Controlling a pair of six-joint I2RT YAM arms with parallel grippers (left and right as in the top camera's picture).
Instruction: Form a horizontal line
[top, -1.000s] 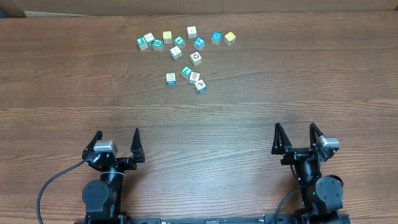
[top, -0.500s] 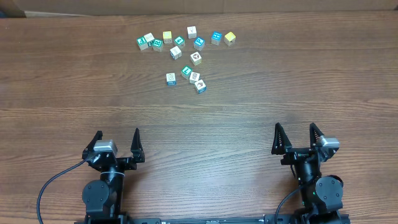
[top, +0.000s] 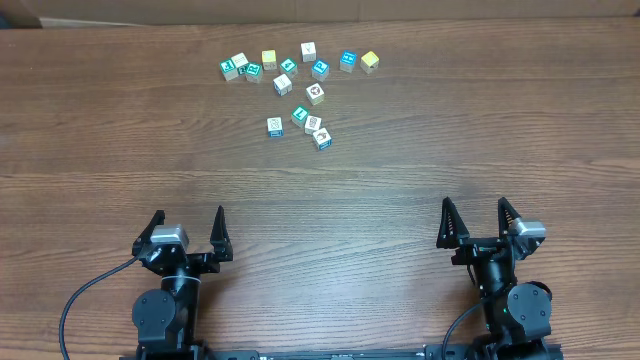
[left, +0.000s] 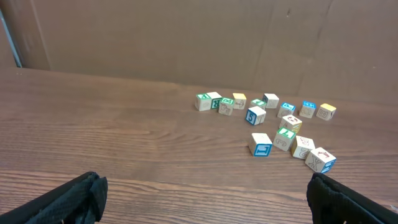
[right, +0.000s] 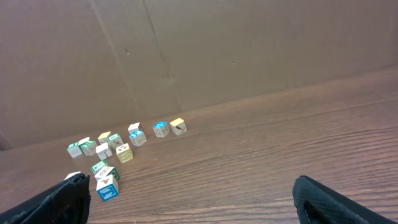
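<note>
No row of cubes shows. Four tiny cubes lie in a loose cluster at the table's far middle: a white-faced one (top: 275, 127), a teal-green one with a white L (top: 299, 115), and two white-faced picture cubes (top: 313, 124) (top: 322, 139). The left wrist view shows them too, the L cube (left: 285, 138) among them. My left gripper (top: 188, 215) is open and empty near the front edge, far from the cubes. My right gripper (top: 474, 205) is open and empty at the front right.
Several loose cubes lie scattered behind the cluster along the far edge, from a teal one (top: 229, 68) to a yellow one (top: 370, 61). A brown cardboard wall (left: 186, 37) stands behind the wooden table (top: 450, 130).
</note>
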